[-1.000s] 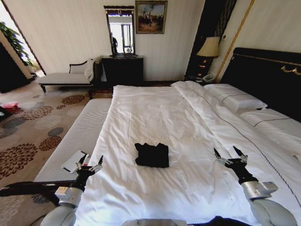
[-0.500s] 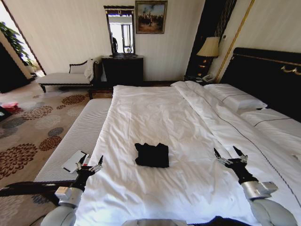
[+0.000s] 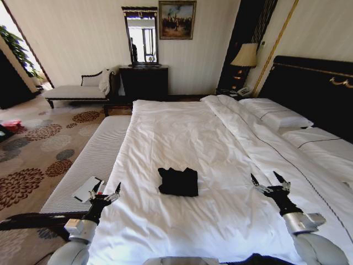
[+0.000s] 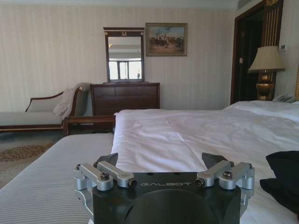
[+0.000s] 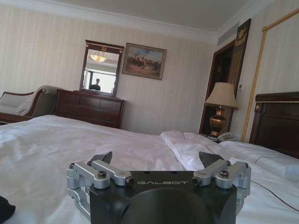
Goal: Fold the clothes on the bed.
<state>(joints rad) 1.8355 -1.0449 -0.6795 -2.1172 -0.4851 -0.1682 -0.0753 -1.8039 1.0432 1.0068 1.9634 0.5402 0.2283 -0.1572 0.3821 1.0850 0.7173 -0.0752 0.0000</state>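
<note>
Currently the clothes (image 3: 178,181) are lying folded on the bed (image 3: 220,143); I am holding my left claw (image 3: 105,192) and right claw (image 3: 270,183) released, flanking them, well apart.

Your left gripper (image 4: 160,161) and right gripper (image 5: 155,158) match: black bodies lettered "GALBOT", silver screwed finger links, dark pointed tips, on grey arms.

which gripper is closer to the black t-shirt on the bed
Left, slightly. The left gripper hovers open at the bed's near left edge beside the black T-shirt; the right gripper hovers open farther off on its other side.
</note>
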